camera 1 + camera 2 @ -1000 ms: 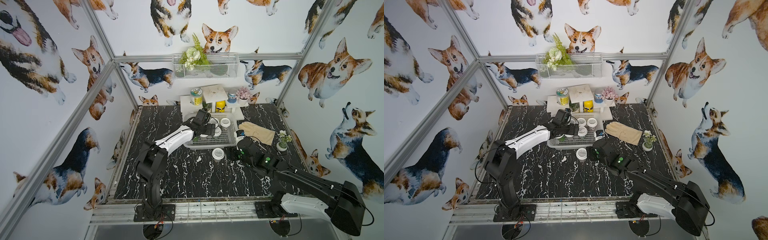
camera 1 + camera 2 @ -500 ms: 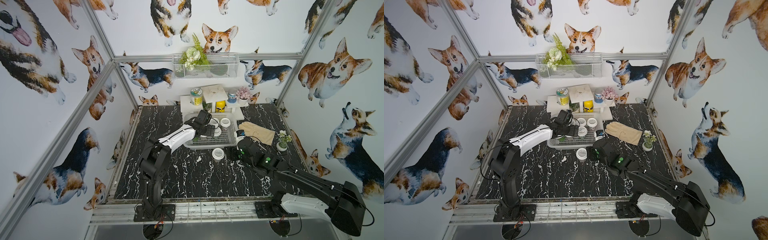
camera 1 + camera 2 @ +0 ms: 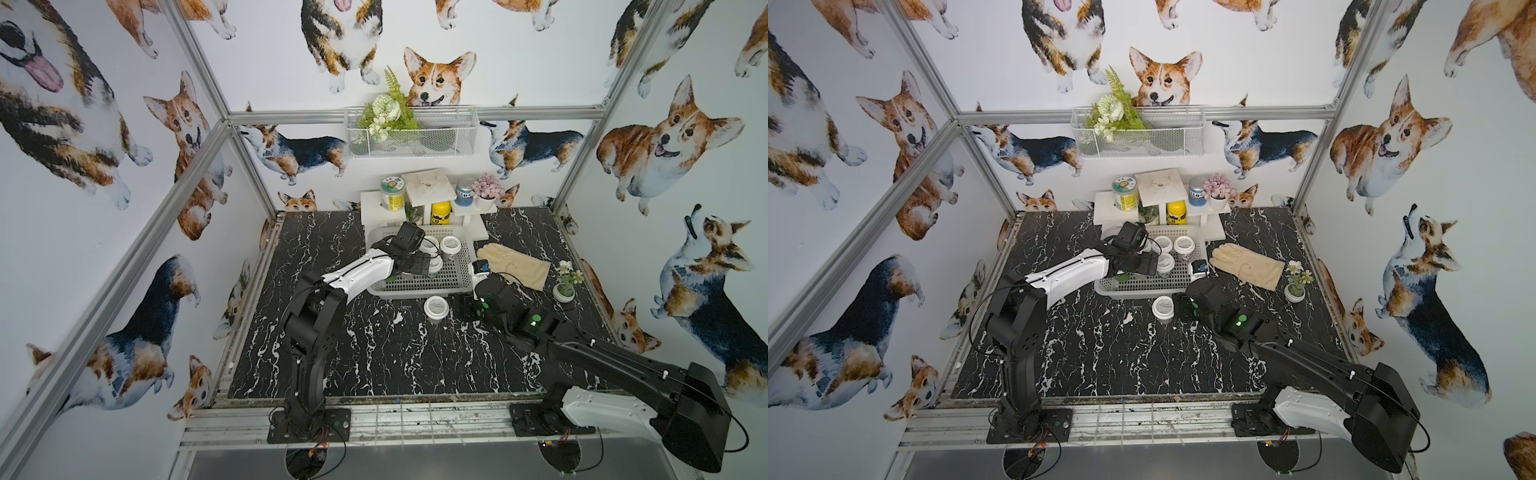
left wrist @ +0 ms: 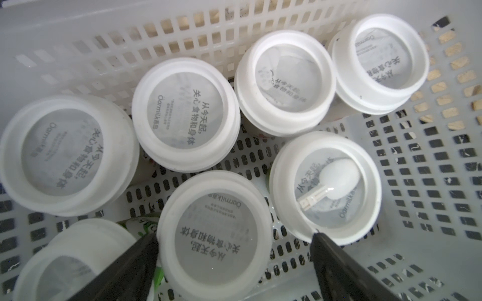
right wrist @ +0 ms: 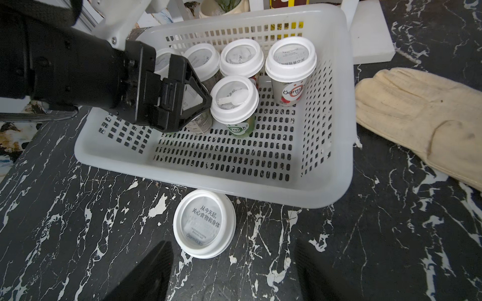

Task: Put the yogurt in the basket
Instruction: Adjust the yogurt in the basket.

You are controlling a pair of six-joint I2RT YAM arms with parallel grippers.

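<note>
The white slotted basket (image 3: 415, 291) (image 5: 214, 179) holds several yogurt cups (image 4: 182, 114) with white lids, standing upright. My left gripper (image 4: 234, 235) (image 3: 424, 266) reaches into the basket and is open. One yogurt cup (image 4: 216, 234) stands between its fingers; one finger lies close against the lid and the other stands clear of it. Another yogurt cup (image 5: 204, 224) (image 3: 435, 308) (image 3: 1163, 307) stands on the black marble table just outside the basket's near rim. My right gripper (image 5: 232, 245) (image 3: 461, 307) hovers open just short of this cup, with nothing between its fingers.
A cream glove (image 3: 515, 264) lies right of the basket, with a small flower pot (image 3: 565, 286) beyond it. A white shelf (image 3: 428, 187) with a jar and a yellow bottle (image 3: 440, 212) stands behind the basket. A wire basket with flowers (image 3: 411, 133) hangs on the back wall.
The left arm's elbow has shifted slightly toward the basket while its gripper stays over the cups. The right arm has not moved.
</note>
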